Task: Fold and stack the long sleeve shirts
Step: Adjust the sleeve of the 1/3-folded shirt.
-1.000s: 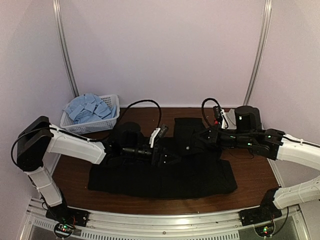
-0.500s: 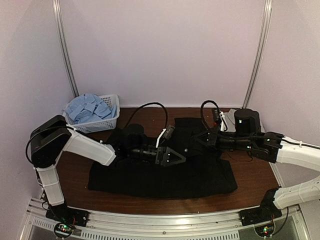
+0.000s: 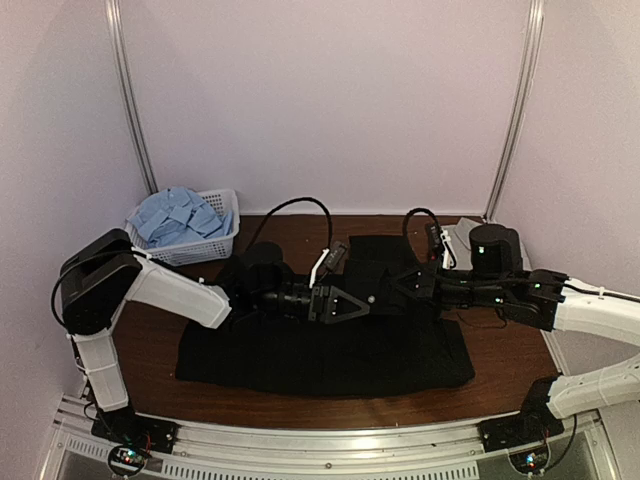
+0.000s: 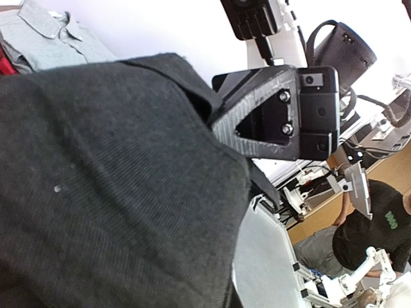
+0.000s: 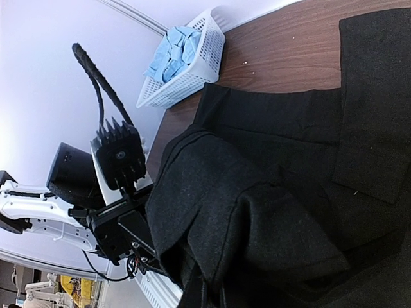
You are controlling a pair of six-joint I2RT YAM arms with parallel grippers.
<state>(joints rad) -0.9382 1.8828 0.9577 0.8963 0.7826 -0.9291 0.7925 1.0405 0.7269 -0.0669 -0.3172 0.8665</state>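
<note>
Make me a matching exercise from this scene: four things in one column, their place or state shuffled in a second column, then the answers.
Column one
1. black shirt
2. light blue shirt
3. white basket
4. left gripper

Column two
A. stands at the far left corner of the table
B. fingers closed on dark cloth
C. heaped inside a mesh container
D. spread across the table's middle

Pairs: 1-D, 2-C, 3-A, 4-B

White shells, black joints and black cables (image 3: 300, 204) mark the left arm (image 3: 170, 290) and right arm (image 3: 600, 315); two screws dot a dark triangular finger (image 4: 257, 128) of the left gripper (image 3: 358, 304).
</note>
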